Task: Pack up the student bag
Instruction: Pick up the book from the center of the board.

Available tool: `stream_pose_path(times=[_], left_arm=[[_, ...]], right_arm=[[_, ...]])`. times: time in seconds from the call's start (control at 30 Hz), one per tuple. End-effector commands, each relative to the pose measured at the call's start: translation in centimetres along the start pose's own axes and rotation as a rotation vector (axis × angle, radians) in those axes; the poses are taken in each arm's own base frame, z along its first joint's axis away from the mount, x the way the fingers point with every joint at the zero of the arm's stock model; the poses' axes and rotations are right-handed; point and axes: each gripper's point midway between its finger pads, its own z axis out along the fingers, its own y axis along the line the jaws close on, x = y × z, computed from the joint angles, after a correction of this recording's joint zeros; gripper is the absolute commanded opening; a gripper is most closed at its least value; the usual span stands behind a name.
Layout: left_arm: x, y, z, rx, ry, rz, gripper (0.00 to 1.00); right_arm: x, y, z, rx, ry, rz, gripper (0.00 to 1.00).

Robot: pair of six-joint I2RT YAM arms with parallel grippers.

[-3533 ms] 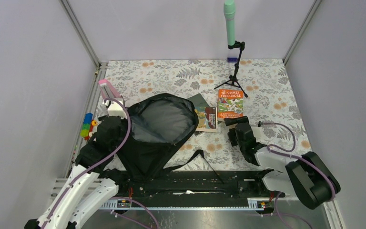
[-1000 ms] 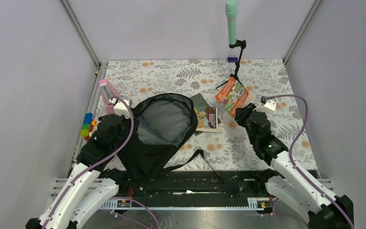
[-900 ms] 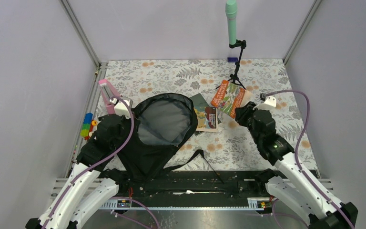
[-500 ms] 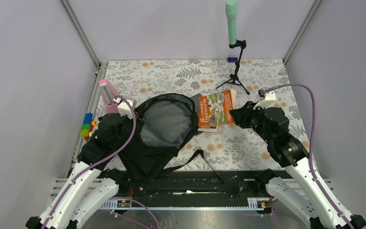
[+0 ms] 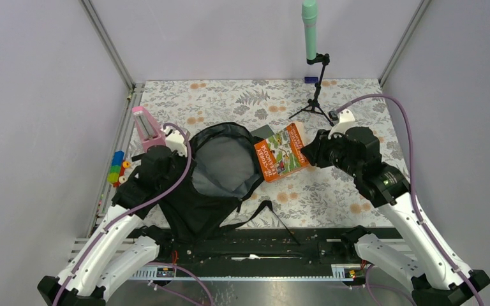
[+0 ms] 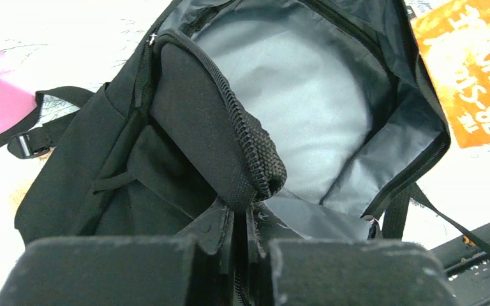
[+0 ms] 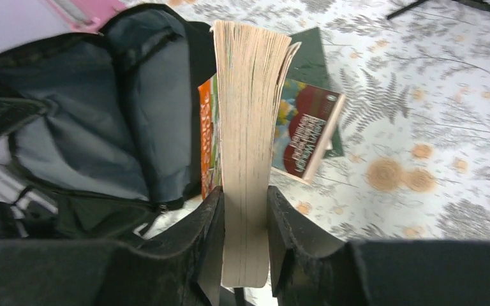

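Observation:
The student bag [image 5: 210, 197] lies on the floral table with its top unzipped and grey lining showing. My left gripper [image 5: 170, 144] is shut on the zippered rim of the bag [image 6: 185, 127] and holds that edge up; the left gripper [image 6: 249, 223] pinches the fabric between its jaws. My right gripper [image 5: 308, 155] is shut on an orange paperback [image 5: 281, 153], held in the air just right of the bag's opening. In the right wrist view the paperback [image 7: 249, 127] stands page edge up in the right gripper [image 7: 245, 220], with the bag [image 7: 102, 115] to its left.
A second book with a red cover [image 7: 306, 134] lies on a dark green one [image 7: 312, 64] beside the bag. A green microphone [image 5: 309, 25] on a small tripod [image 5: 314, 105] stands at the back. A pink item [image 5: 145, 124] and coloured blocks [image 5: 118, 169] sit at the left edge.
My right gripper has lifted the orange paperback off the table and carried it left to the bag's opening. The left gripper has lowered the bag's rim a little.

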Motion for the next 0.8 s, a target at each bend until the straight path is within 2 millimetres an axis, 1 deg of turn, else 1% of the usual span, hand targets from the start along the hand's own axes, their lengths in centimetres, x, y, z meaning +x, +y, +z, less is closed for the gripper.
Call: stream_pose_path(times=[0.0,0.03,0.1,0.2,0.27,0.4,0.5,0.6,0.77], left_arm=[[-2.8,1.4,-0.8,-0.089,-0.102,-0.012,0.00],[-2.8,1.9,-0.9,-0.122,-0.106,-0.018,0.00],[-2.9,2.6,-1.2,-0.159,-0.116,-0.026,0.00],[-2.9,2.5,-1.2,-0.153,-0.117,-0.030,0.00],[-2.8,2.3,-1.1,-0.144,-0.112,-0.029,0.00],[-2.8,2.1,-1.0,-0.132,-0.105,-0.029,0.00],[-2.8,2.1,-1.0,-0.132,-0.108,-0.030,0.00],[-2.8,2.1,-1.1,-0.132,-0.110,-0.030,0.00],[-2.8,2.1,-1.1,-0.133,-0.113,-0.029,0.00]], right_arm=[[-3.1,-1.3,-2.2,0.120,-0.059,-0.117,0.00],[-3.5,-2.3,-2.9,0.178,-0.068,-0.131,0.00],[-3.8,-3.7,-3.8,0.260,-0.073,-0.162,0.00],[-3.7,-5.6,-4.5,0.365,-0.049,-0.200,0.00],[-3.2,-6.4,-4.3,0.405,-0.006,-0.228,0.00],[-1.0,-8.0,-2.7,0.461,0.111,-0.272,0.00],[0.7,-8.7,-1.3,0.475,0.195,-0.290,0.00],[1.9,-8.5,0.1,0.446,0.259,-0.290,0.00],[3.7,-7.9,1.6,0.400,0.325,-0.236,0.00]])
